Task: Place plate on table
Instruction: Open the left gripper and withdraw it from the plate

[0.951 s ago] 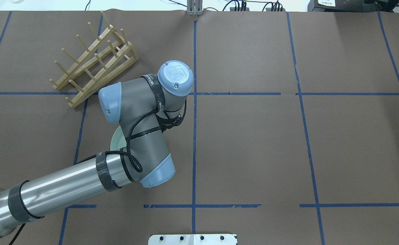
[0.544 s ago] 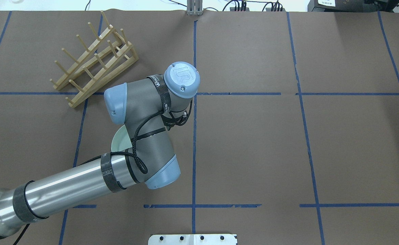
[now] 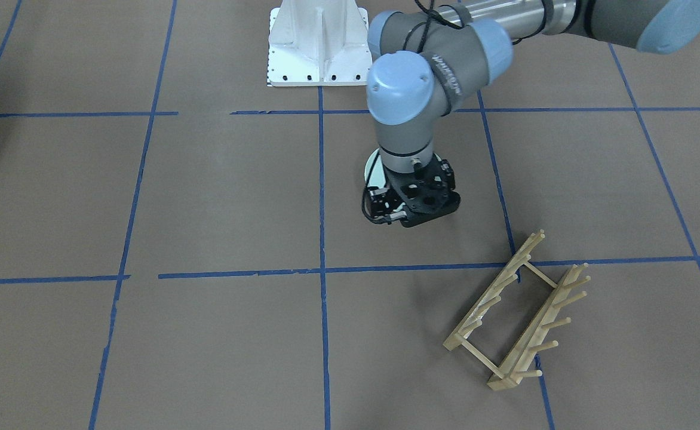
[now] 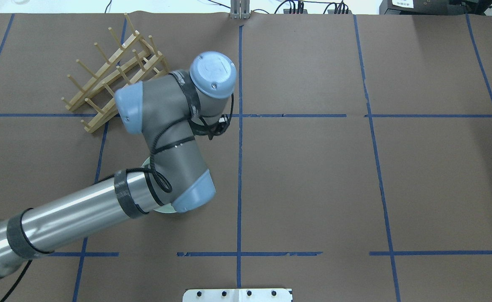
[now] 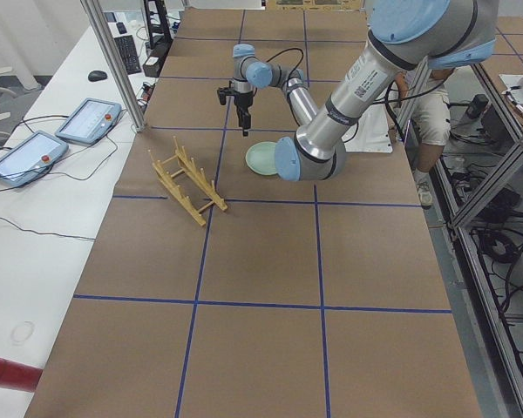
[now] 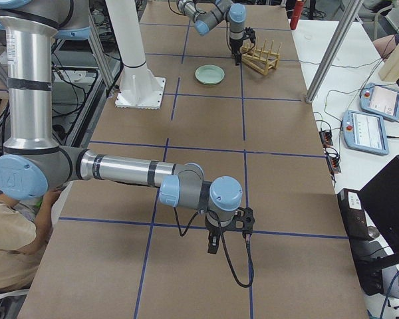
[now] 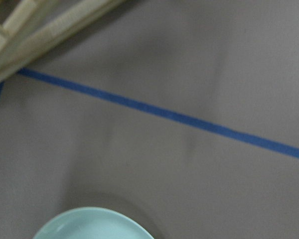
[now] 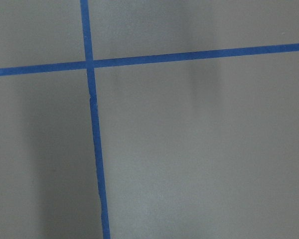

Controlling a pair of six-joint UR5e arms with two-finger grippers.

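1. Closest to me on the exterior right feed is the right end effector (image 6: 213,250). It hangs low over the bench (image 6: 286,186) and points down. It is wide open, and I see nothing in it.
2. Further along, the plate (image 6: 209,74) lies flat on the bench, in the square in front of the white base (image 6: 141,90).
3. Just past the plate's far edge, the left end effector (image 5: 244,127) points straight down, clear of the plate and holding nothing. I cannot tell how wide this one is open.
4. Furthest out, the wooden rack (image 3: 535,331) stands near that end effector.
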